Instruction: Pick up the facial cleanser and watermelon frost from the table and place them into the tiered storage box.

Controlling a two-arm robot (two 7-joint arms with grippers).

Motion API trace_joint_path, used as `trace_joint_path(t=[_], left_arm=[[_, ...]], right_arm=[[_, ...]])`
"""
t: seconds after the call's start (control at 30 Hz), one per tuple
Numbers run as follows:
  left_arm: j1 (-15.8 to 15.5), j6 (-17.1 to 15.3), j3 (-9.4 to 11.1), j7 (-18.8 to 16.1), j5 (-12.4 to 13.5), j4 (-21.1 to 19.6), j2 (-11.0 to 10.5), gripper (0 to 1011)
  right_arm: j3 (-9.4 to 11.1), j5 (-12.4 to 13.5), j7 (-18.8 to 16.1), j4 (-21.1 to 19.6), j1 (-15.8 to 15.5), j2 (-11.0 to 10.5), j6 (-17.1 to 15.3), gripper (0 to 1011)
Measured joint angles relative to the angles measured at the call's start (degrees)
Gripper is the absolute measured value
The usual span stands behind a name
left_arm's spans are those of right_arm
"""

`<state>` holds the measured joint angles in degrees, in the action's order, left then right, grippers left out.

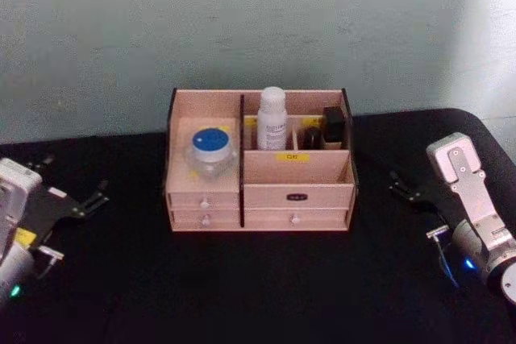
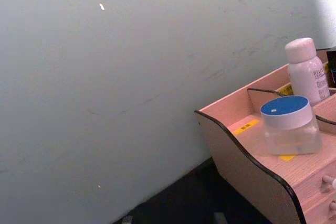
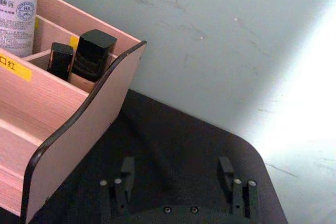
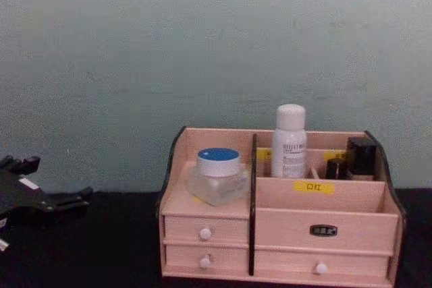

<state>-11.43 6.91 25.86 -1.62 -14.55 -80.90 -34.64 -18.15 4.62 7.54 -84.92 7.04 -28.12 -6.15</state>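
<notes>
The tiered storage box (image 1: 298, 168) stands mid-table, pale wood with black side edges and white-knobbed drawers. The facial cleanser (image 1: 272, 118), a white bottle, stands upright in a back compartment just right of the centre divider. The watermelon frost (image 1: 211, 151), a clear jar with a blue lid, sits on the left tier. Both also show in the chest view, cleanser (image 4: 289, 141) and jar (image 4: 218, 175), and in the left wrist view, cleanser (image 2: 307, 72) and jar (image 2: 289, 125). My left gripper (image 1: 68, 183) rests open at the table's left, away from the box. My right gripper (image 1: 419, 209) is open at the right, holding nothing.
Two small black bottles (image 1: 333, 125) (image 1: 310, 136) stand in the box's back right compartments. The black table (image 1: 258, 279) ends at a pale green wall behind. In the right wrist view the box's side wall (image 3: 79, 140) is close to my open gripper (image 3: 176, 174).
</notes>
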Motion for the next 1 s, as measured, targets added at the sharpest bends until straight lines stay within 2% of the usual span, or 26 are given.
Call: trace_joint_path(t=[1.0], left_arm=[[0.0,0.0,0.0,0.0,0.0,0.0,0.0,1001]], right_arm=[[0.0,0.0,0.0,0.0,0.0,0.0,0.0,1003]])
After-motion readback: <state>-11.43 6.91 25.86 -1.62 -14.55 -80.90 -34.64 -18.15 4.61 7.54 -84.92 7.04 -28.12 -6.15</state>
